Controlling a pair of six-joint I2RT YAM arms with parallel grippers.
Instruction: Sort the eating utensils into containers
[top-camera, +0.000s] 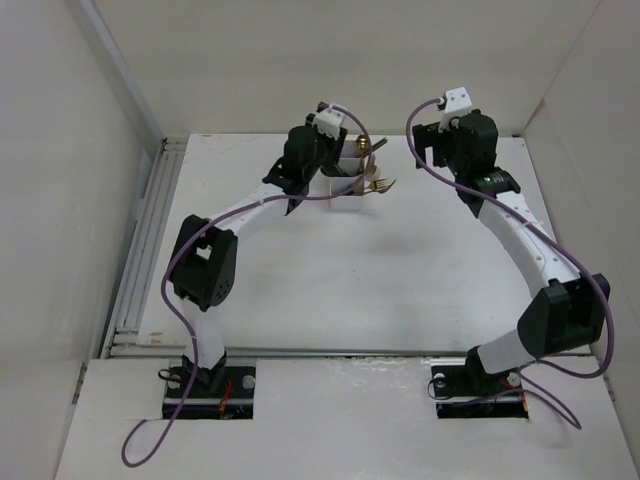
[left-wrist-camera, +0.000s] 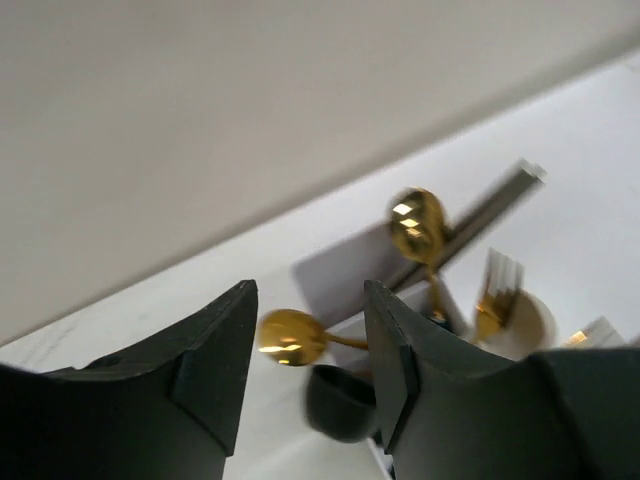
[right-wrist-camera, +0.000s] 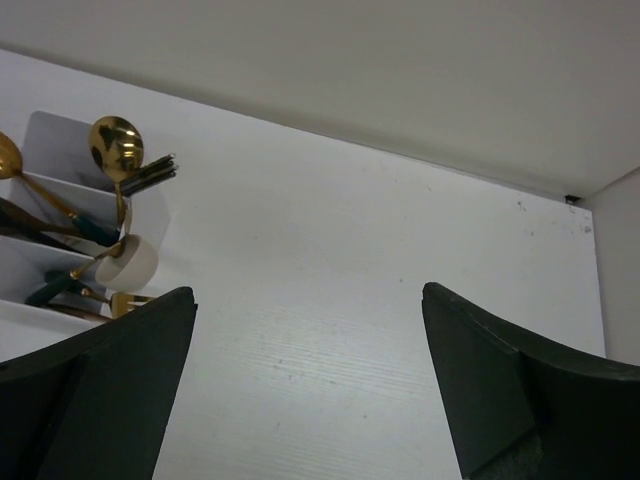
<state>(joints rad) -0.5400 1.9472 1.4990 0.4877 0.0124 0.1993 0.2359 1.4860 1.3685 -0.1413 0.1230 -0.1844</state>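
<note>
The white divided container (top-camera: 345, 192) stands at the back middle of the table with utensils standing in it. In the left wrist view I see gold spoon heads (left-wrist-camera: 290, 337) (left-wrist-camera: 417, 222), a black spoon bowl (left-wrist-camera: 345, 400), grey chopsticks (left-wrist-camera: 492, 212) and a gold fork (left-wrist-camera: 497, 300) above the white box (left-wrist-camera: 335, 272). My left gripper (left-wrist-camera: 310, 300) is open right at the container (top-camera: 335, 172), with the spoon heads behind its gap. My right gripper (right-wrist-camera: 308, 295) is open and empty over bare table, to the right of the container (right-wrist-camera: 55, 205).
White walls close the workspace at the back and both sides. A metal rail (top-camera: 150, 240) runs along the table's left edge. The right wrist view shows a gold spoon (right-wrist-camera: 115, 145), a pale spoon (right-wrist-camera: 130, 262) and chopstick ends (right-wrist-camera: 152, 174) sticking out of the box.
</note>
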